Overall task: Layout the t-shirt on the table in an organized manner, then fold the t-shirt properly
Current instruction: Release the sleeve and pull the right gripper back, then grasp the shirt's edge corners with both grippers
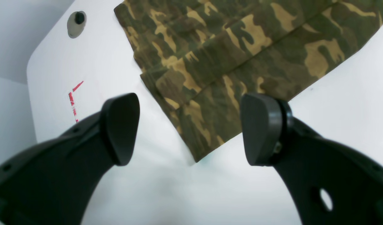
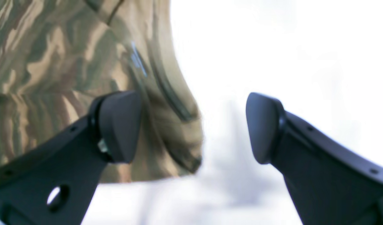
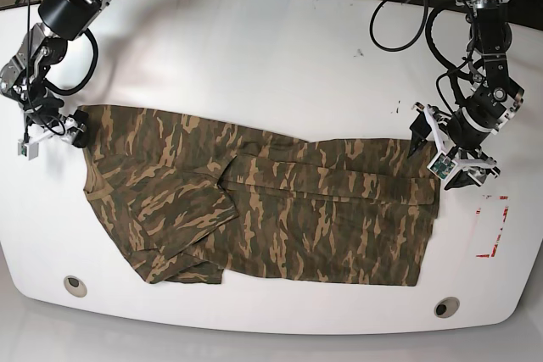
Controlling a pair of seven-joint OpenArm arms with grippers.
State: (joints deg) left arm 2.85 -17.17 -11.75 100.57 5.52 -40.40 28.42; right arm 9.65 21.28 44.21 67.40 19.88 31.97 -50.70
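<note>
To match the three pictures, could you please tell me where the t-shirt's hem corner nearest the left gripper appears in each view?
Left wrist: the t-shirt fills the top; that corner points down at centre, between the open left gripper.
Right wrist: not in it; only blurred cloth on the left.
Base: right side, near the left gripper.
Shared landmark: red marks.

Light was bright and even from above, and the glossy table (image 3: 280, 48) threw soft glare with only faint shadows. The right wrist view was heavily motion-blurred and overexposed, smearing the t-shirt (image 2: 53, 72); the left wrist view was sharper, though its near fingers (image 1: 121, 128) were soft.
</note>
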